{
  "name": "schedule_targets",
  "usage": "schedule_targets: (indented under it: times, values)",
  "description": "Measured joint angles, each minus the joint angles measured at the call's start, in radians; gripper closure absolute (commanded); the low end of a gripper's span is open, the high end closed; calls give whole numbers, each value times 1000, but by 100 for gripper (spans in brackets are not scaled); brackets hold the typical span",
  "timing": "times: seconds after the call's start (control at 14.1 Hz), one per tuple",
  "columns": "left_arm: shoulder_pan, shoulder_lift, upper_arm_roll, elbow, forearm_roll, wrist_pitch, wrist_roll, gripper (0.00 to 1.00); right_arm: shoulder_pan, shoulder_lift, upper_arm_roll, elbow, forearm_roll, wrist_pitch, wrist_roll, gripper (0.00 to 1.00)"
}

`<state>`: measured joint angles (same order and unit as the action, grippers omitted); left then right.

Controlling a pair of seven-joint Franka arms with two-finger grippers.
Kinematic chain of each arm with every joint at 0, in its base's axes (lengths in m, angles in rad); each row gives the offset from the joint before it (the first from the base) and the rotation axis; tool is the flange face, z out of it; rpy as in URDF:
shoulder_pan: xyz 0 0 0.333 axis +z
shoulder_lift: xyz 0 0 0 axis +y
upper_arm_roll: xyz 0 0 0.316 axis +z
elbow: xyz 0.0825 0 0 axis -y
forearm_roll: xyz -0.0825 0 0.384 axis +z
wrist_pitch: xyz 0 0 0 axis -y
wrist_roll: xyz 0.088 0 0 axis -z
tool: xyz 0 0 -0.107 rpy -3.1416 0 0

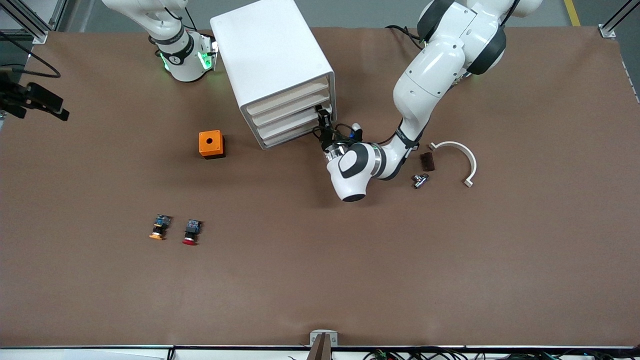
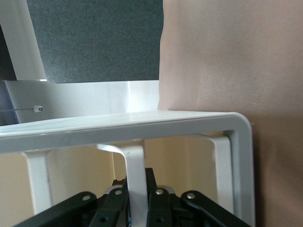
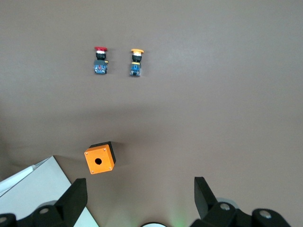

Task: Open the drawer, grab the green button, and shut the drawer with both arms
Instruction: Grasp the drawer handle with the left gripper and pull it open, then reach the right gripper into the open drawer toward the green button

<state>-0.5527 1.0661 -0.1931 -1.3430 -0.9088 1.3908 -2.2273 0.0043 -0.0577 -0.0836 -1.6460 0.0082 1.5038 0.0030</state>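
Observation:
A white cabinet [image 1: 272,60] with four shallow drawers stands near the robots' bases; the lowest drawer [image 1: 284,138] sits flush with the others. My left gripper [image 1: 323,119] is at the cabinet's front, at the corner toward the left arm's end. In the left wrist view the left gripper [image 2: 137,189] is shut on a thin white handle strip [image 2: 135,165] of a drawer. The button with the green cap is hidden. My right gripper [image 3: 140,201] hangs open and empty high over the table by its base [image 1: 185,55], where the right arm is moving.
An orange box with a round hole [image 1: 211,144] stands beside the cabinet. An orange-capped button [image 1: 160,226] and a red-capped button [image 1: 191,232] lie nearer the front camera. A white curved bracket [image 1: 462,157], a dark block [image 1: 427,161] and a small metal part [image 1: 419,180] lie toward the left arm's end.

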Motion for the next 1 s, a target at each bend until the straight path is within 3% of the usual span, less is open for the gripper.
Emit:
schedule_targets:
  times: [0.28, 0.5, 0.64, 0.85, 0.92, 1.0]
  values:
    - [73, 0, 1, 2, -1, 2, 1, 85, 0, 154, 1, 15, -1, 24, 0, 0]
    - [130, 0, 1, 4, -1, 6, 1, 85, 0, 207, 0, 29, 4, 26, 18, 0]
    - [160, 0, 1, 5, -1, 7, 2, 85, 21, 206, 6, 36, 25, 24, 146, 0]
    - [189, 0, 2, 5, -1, 10, 6, 84, 172, 206, 15, 41, 44, 48, 505, 0]
    - [193, 0, 3, 5, -1, 10, 6, 81, 238, 207, 19, 37, 50, 80, 626, 0]
    - [193, 0, 4, 5, -1, 11, 6, 60, 300, 211, 23, 30, 62, 118, 742, 0]
